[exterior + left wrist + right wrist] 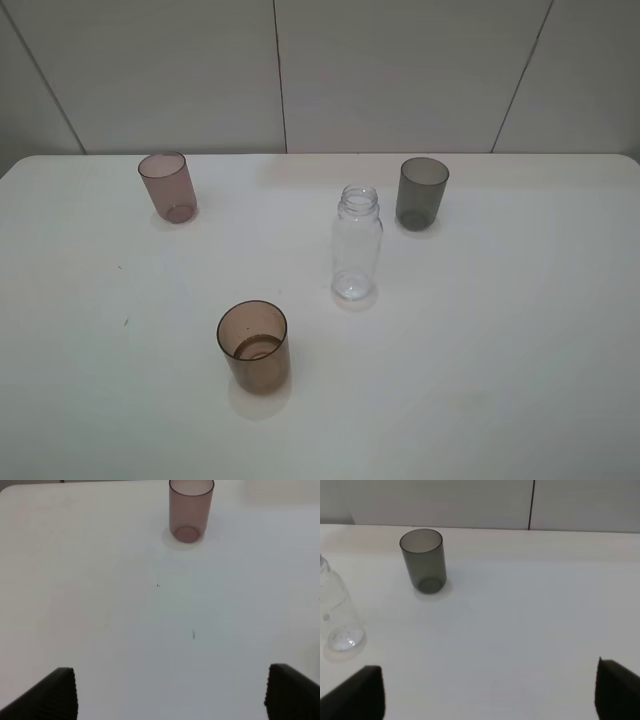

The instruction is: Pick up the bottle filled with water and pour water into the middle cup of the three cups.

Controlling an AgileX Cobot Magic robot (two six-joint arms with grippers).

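The clear capless bottle [357,243] stands upright near the table's middle; it also shows in the right wrist view [337,615]. The brown middle cup [254,346] stands at the front, with a little liquid in its bottom. The pinkish-mauve cup [167,187] stands at the back left and shows in the left wrist view [190,510]. The dark grey cup [421,192] stands at the back right and shows in the right wrist view [423,560]. My left gripper [170,692] and right gripper [490,687] are open, empty and well short of the cups. Neither arm shows in the exterior view.
The white table [500,330] ends at a grey panelled wall [400,70] behind the cups. Its rounded back corners show at the left and right.
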